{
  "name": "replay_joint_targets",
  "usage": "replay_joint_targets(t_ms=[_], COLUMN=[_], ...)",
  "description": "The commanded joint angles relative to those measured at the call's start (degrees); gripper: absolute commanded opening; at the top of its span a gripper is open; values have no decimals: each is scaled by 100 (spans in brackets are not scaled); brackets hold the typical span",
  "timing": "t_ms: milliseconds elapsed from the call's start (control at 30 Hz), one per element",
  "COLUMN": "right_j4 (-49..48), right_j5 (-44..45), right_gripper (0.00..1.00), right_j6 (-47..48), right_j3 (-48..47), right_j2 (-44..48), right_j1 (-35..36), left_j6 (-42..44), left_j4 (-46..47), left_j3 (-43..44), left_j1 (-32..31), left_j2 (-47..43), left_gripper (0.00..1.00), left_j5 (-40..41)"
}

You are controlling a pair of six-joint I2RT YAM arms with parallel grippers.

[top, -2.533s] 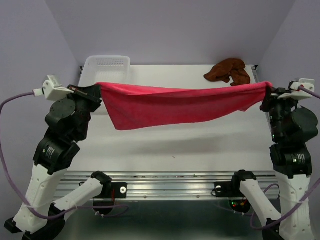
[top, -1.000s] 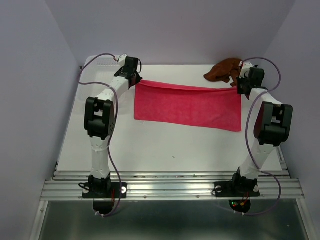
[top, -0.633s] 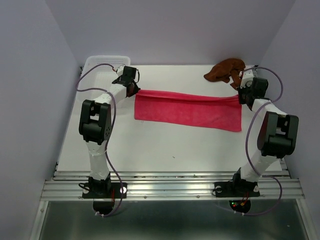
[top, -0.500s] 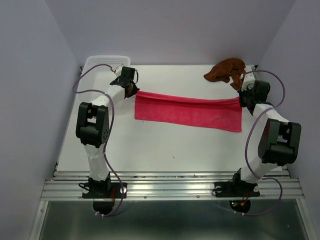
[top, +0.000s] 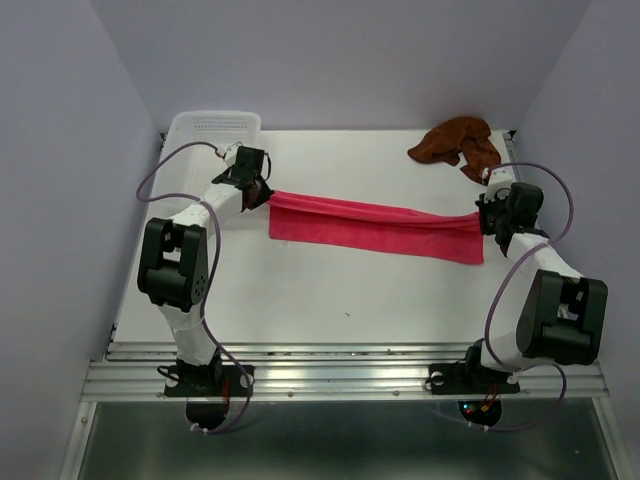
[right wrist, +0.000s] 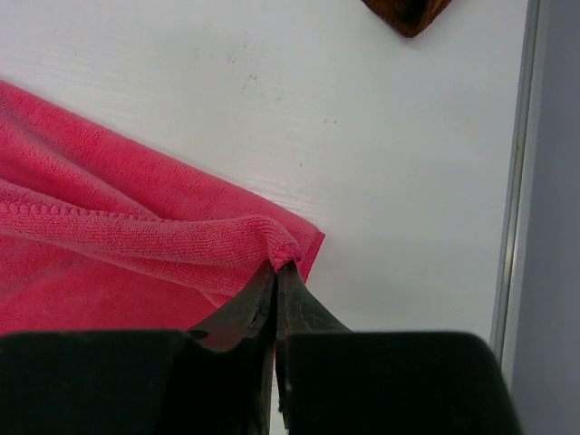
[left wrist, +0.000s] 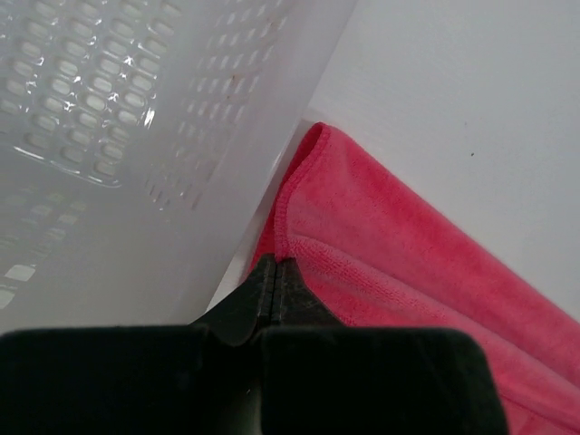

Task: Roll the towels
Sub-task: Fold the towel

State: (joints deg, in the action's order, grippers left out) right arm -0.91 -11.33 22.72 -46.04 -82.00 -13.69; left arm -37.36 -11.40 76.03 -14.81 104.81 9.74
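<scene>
Left hand [left wrist: 275,267] and right hand [right wrist: 276,270] each pinch shut on an end corner of the pink towel [top: 375,222], stretched half-folded across the bench [top: 340,290] (basket [left wrist: 109,109] just beside its left end); grips seem hem-deep, so a tug could slip one.

The top external camera looks down from above and behind the arm bases, facing the far wall, far enough off to take in the whole white desk [top: 330,290]. The left wrist camera sits close behind its own black jaws, looking along them at one corner of the bright pink-red cloth towel [left wrist: 381,236] beside the translucent white plastic basket [left wrist: 118,136]. The right wrist camera looks as closely at the opposite corner, with the tip of the rust-brown cloth towel [right wrist: 408,14] at its top edge. All three views share the pink-red towel.
</scene>
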Motion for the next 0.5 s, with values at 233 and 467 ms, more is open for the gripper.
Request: replay_joint_targets(t_ms=[233, 467], right_j4=[-270, -278], right_j5=[255, 351], right_gripper=[3, 6], right_j6=[-22, -189], right_j3=[333, 613], right_j2=[606, 641], right_j1=[-213, -213], left_j6=[-148, -280], left_j4=[-73, -82], left_j3=[-589, -879], left_j1=[57, 66], left_j2=[-638, -655], left_gripper=[0, 0], left_j5=[-24, -95])
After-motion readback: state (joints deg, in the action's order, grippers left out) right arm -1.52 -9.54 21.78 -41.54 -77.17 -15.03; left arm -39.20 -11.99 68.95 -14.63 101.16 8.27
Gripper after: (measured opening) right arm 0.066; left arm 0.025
